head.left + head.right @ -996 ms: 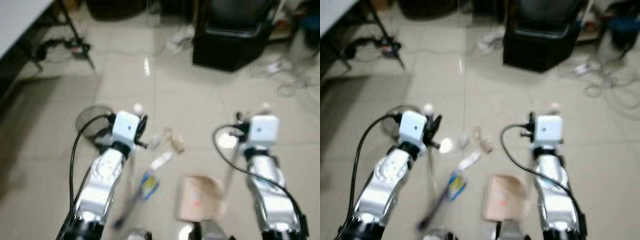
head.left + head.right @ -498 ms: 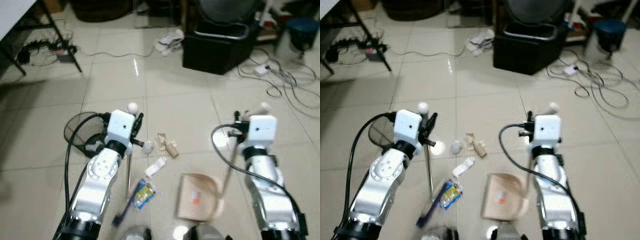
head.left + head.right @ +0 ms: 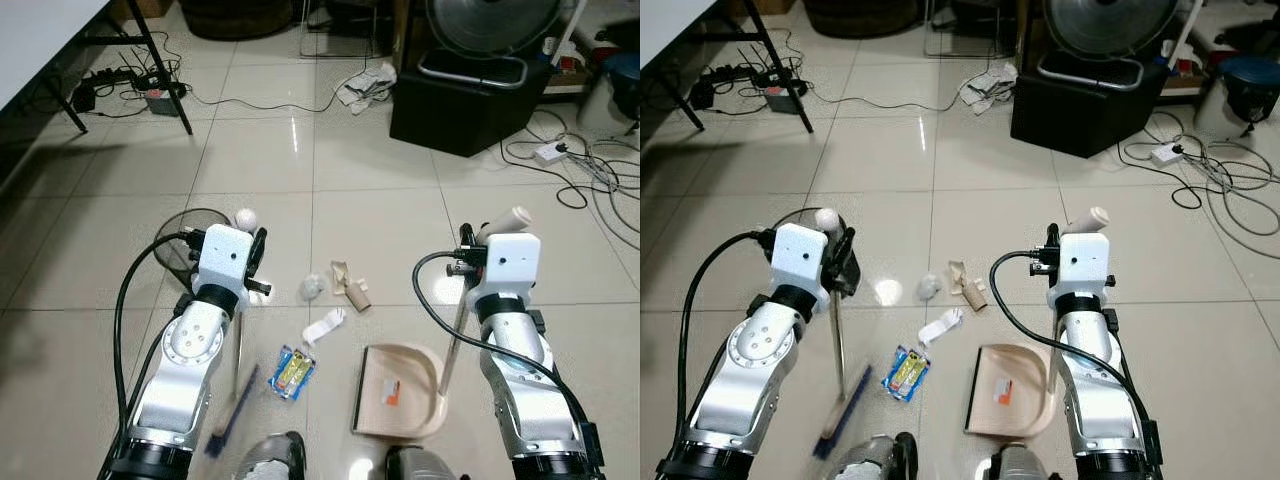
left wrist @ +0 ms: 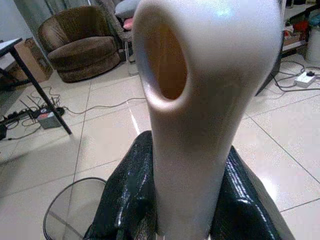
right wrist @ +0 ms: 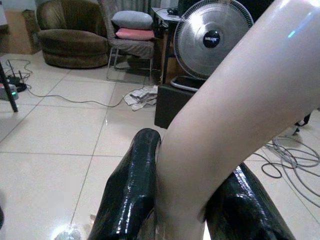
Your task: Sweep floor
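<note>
My left gripper (image 3: 256,256) is shut on the top of a broom (image 3: 239,340). Its cream grip (image 4: 200,90) sits between the black fingers (image 4: 127,195), and its blue bristle head (image 3: 228,420) rests on the tiles. My right gripper (image 3: 468,258) is shut on the cream handle (image 5: 225,110) of a beige dustpan (image 3: 398,392), which lies on the floor. Between the arms lies the litter: a crumpled paper ball (image 3: 312,287), cardboard scraps (image 3: 350,286), a white strip (image 3: 323,325) and a blue-yellow wrapper (image 3: 292,371).
A round wire-mesh bin (image 3: 180,240) stands behind my left arm. At the back right are a black box (image 3: 465,95) with a fan (image 3: 490,20), loose cables (image 3: 590,170) and a cloth (image 3: 365,85). Table legs (image 3: 165,70) and a power strip (image 3: 158,100) stand at the back left.
The camera has shifted and the picture has sharpened. The broom's head now sits a little further left of the wrapper. Both grippers keep their hold.
</note>
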Available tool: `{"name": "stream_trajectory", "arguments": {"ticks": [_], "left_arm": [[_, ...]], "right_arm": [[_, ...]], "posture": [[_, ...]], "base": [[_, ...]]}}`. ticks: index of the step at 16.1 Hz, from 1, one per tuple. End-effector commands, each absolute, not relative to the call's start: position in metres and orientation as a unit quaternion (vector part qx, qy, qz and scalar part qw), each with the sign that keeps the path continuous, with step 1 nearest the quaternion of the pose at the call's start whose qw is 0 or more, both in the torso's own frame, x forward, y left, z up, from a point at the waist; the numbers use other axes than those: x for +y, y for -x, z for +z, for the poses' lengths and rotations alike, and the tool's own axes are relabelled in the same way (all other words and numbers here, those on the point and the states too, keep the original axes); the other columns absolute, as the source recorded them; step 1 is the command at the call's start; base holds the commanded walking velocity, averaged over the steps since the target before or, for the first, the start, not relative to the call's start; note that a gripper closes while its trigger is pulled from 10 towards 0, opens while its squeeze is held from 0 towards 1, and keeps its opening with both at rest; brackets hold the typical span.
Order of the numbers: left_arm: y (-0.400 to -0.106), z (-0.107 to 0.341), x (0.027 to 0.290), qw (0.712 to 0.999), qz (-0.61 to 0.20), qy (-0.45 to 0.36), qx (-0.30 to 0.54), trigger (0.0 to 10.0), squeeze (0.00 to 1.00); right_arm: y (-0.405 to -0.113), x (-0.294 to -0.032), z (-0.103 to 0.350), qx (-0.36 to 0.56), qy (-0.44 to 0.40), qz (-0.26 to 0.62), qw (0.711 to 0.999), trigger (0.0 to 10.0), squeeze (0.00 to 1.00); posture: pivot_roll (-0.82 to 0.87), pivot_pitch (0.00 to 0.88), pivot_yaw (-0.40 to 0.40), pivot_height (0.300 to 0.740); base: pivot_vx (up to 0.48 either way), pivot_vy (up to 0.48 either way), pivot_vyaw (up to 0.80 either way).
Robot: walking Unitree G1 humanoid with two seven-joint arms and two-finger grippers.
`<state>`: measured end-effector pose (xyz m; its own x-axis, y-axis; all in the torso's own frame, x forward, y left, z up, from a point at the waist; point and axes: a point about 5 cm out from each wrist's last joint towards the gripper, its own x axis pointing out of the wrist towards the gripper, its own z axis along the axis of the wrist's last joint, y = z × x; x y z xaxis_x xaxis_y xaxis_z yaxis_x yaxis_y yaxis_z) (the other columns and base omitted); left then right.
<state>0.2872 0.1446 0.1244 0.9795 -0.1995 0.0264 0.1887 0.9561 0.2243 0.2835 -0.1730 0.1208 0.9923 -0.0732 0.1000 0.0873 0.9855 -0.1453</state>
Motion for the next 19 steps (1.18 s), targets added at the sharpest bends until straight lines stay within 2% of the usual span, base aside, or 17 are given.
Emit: {"name": "stream_trajectory", "arguments": {"ticks": [1, 9, 15, 18, 19], "left_arm": [[-0.289, 0.126, 0.144, 0.988, -0.091, -0.117, -0.033, 10.0, 0.0], [-0.29, 0.126, 0.141, 0.988, -0.092, -0.118, -0.037, 10.0, 0.0], [-0.307, 0.128, 0.149, 0.991, -0.021, -0.113, -0.063, 10.0, 0.0], [-0.313, 0.123, 0.149, 0.991, -0.01, -0.11, -0.077, 10.0, 0.0], [-0.317, 0.118, 0.145, 0.991, -0.017, -0.109, -0.073, 10.0, 0.0]], "right_arm": [[-0.289, -0.173, 0.127, -0.072, 0.079, -0.049, 0.993, 10.0, 0.0], [-0.288, -0.175, 0.125, -0.078, 0.076, -0.064, 0.992, 10.0, 0.0], [-0.302, -0.179, 0.129, -0.11, 0.11, -0.059, 0.986, 10.0, 0.0], [-0.311, -0.164, 0.126, -0.135, 0.13, -0.023, 0.982, 10.0, 0.0], [-0.317, -0.15, 0.12, -0.141, 0.143, 0.007, 0.979, 10.0, 0.0]], "posture": [[0.0, 0.175, 0.075, 0.74], [0.0, 0.183, 0.084, 0.74], [0.02, 0.233, 0.07, 0.74], [0.04, 0.261, 0.077, 0.74], [0.04, 0.269, 0.078, 0.74]], "base": [[0.0, 0.0, 0.0], [0.0, 0.0, 0.0], [0.0, 0.0, 0.0], [0.0, 0.0, 0.0], [0.0, 0.0, 0.0]]}}
